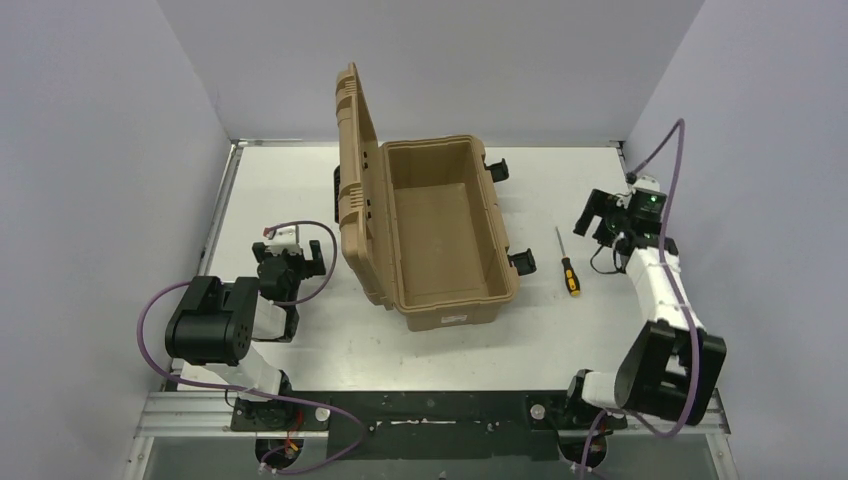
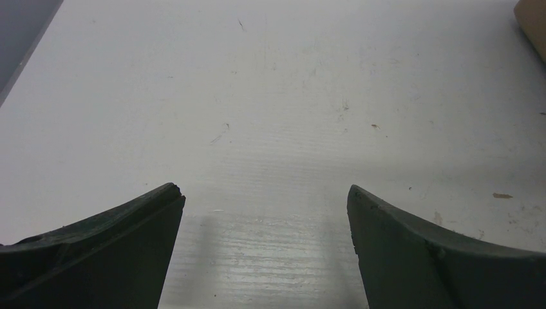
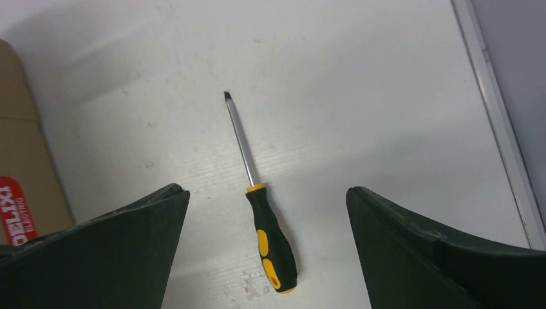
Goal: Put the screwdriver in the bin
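The screwdriver (image 1: 568, 266) lies flat on the white table right of the bin, with its yellow-and-black handle nearest me. In the right wrist view its handle (image 3: 272, 238) lies between my fingers and below them, and the silver shaft points away. My right gripper (image 1: 598, 218) (image 3: 267, 193) is open and empty, held above the screwdriver without touching it. The tan bin (image 1: 445, 225) stands open mid-table with its ribbed lid upright on the left side. My left gripper (image 1: 290, 252) (image 2: 265, 193) is open and empty over bare table left of the bin.
Black latches (image 1: 522, 262) stick out from the bin's right wall towards the screwdriver. The bin's wall with a red label (image 3: 14, 212) shows at the left of the right wrist view. A corner of the bin (image 2: 533, 19) shows in the left wrist view. Grey walls enclose the table.
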Controlling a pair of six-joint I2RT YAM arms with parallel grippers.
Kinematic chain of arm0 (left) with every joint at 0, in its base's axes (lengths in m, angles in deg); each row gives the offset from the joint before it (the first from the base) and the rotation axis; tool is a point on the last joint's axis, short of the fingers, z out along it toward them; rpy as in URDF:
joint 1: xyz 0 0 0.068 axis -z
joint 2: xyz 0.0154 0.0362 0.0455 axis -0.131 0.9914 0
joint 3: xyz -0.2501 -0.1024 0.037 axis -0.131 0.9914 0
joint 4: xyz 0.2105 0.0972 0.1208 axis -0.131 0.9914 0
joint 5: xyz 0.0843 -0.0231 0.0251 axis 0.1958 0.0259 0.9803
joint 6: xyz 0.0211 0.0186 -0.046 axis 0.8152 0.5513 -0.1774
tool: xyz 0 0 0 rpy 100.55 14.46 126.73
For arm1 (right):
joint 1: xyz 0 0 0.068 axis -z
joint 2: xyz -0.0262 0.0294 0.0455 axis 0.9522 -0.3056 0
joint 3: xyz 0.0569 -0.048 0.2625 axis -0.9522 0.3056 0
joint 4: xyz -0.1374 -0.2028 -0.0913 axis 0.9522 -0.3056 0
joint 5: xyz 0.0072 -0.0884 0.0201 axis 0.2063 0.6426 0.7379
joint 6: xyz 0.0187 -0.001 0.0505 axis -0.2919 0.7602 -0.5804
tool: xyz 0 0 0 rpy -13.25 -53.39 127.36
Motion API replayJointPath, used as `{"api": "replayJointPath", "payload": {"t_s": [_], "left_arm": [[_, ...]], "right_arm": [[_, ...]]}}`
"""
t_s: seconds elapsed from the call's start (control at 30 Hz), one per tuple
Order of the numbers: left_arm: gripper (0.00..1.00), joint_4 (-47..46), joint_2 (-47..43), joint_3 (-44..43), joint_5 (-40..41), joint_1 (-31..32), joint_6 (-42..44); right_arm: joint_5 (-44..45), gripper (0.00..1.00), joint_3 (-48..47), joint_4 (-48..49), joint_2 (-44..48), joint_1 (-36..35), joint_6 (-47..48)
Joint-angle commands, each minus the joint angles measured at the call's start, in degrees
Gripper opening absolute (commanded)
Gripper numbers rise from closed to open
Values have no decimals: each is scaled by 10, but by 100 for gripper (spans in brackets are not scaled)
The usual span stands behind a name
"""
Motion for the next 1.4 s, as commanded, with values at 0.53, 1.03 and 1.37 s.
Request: {"api": "replayJointPath", "payload": {"t_s": [0.53,1.03,1.37], "left_arm": [[97,-20,-5,-12,-3,-2,4],[97,-21,-5,-11,-7,-3,4],[97,-21,-5,-11,-7,-3,4]], "right_arm": [[137,29,-119,-216,-272,-100,41],[114,0,-515,-472,-245,-115,-1],[68,0,-669,-443,-279,-327,-132]]}}
